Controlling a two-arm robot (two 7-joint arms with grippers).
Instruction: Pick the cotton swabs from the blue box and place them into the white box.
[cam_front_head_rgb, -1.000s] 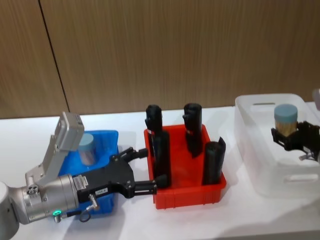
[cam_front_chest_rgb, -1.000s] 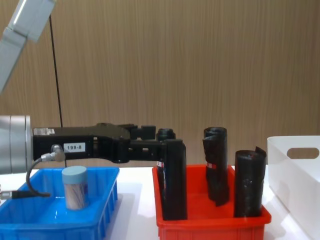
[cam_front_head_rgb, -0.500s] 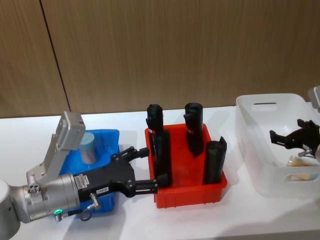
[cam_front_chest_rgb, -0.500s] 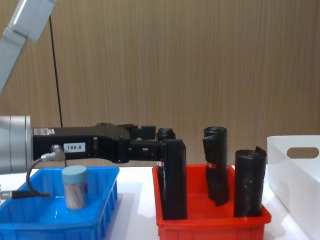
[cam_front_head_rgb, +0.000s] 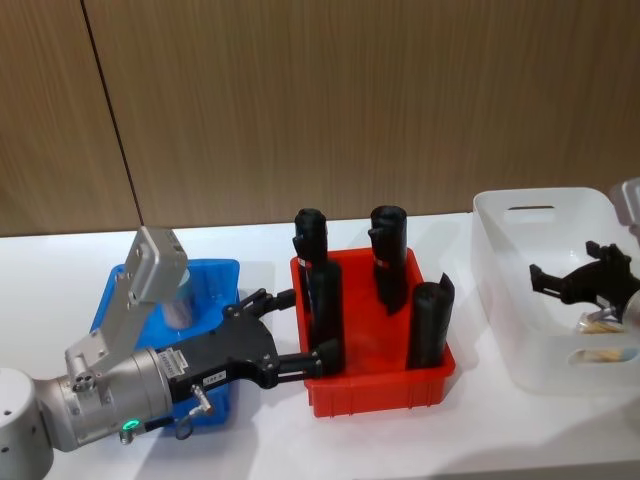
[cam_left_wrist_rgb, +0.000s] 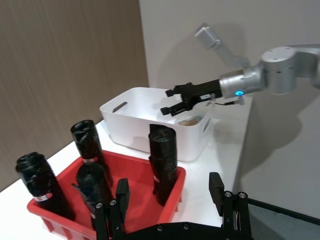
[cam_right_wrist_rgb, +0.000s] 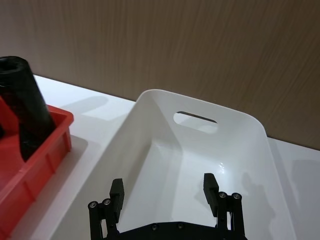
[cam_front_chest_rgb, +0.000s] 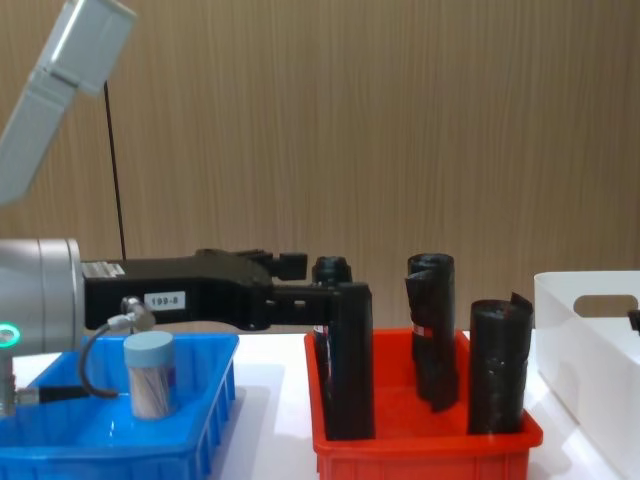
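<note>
One cotton swabs jar (cam_front_chest_rgb: 150, 375) with a pale blue lid stands upright in the blue box (cam_front_chest_rgb: 205, 435); in the head view this jar (cam_front_head_rgb: 181, 303) is half hidden behind my left arm. My left gripper (cam_front_head_rgb: 292, 328) is open, past the blue box (cam_front_head_rgb: 218, 276) with its fingertips at the red bin's left side. My right gripper (cam_front_head_rgb: 556, 281) is open over the white box (cam_front_head_rgb: 497, 262), holding nothing. A cotton swabs jar (cam_front_head_rgb: 598, 322) lies on its side inside the white box. The right wrist view shows the open gripper (cam_right_wrist_rgb: 163, 190) above the white box (cam_right_wrist_rgb: 150, 97).
A red bin (cam_front_head_rgb: 375, 392) between the two boxes holds several tall black rolls (cam_front_head_rgb: 428, 322). In the left wrist view my open left gripper (cam_left_wrist_rgb: 169, 192) hovers at the red bin (cam_left_wrist_rgb: 125, 220); the white box (cam_left_wrist_rgb: 145, 127) and right gripper (cam_left_wrist_rgb: 172, 102) are beyond. A wooden wall stands behind.
My right gripper opened and let go of the swab jar, which now lies in the white box. My left arm shifted slightly right toward the red bin.
</note>
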